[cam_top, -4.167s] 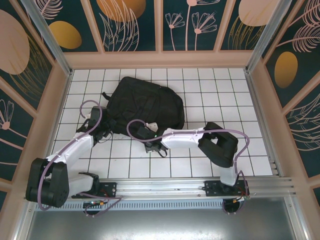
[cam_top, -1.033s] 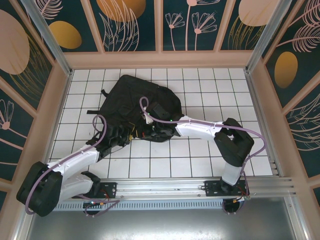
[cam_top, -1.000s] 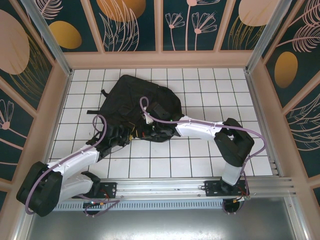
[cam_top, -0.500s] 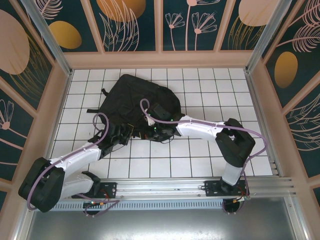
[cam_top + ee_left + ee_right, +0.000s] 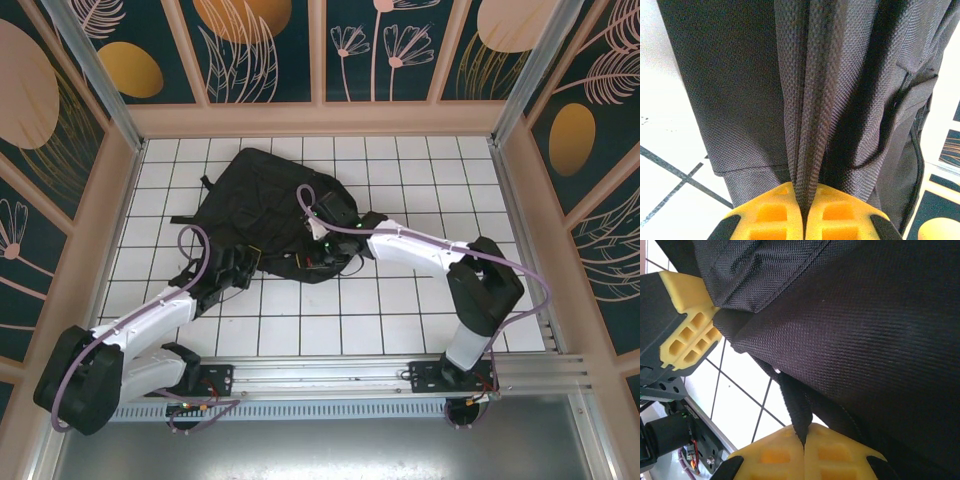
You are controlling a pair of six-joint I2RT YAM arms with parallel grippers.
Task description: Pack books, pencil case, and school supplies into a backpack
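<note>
Large black soft fabric backpack point(image 5: 265, 200) upper centre of overhead frame; left gripper point(image 5: 804, 220) pinched shut on its fabric fold, right gripper point(image 5: 804, 442) clamped on its strap; contents hidden, bag-opening stage by my judgement, packing left.

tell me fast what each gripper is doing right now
left gripper: closed on a fold of the large black soft fabric backpack
right gripper: closed on its black strap
</note>
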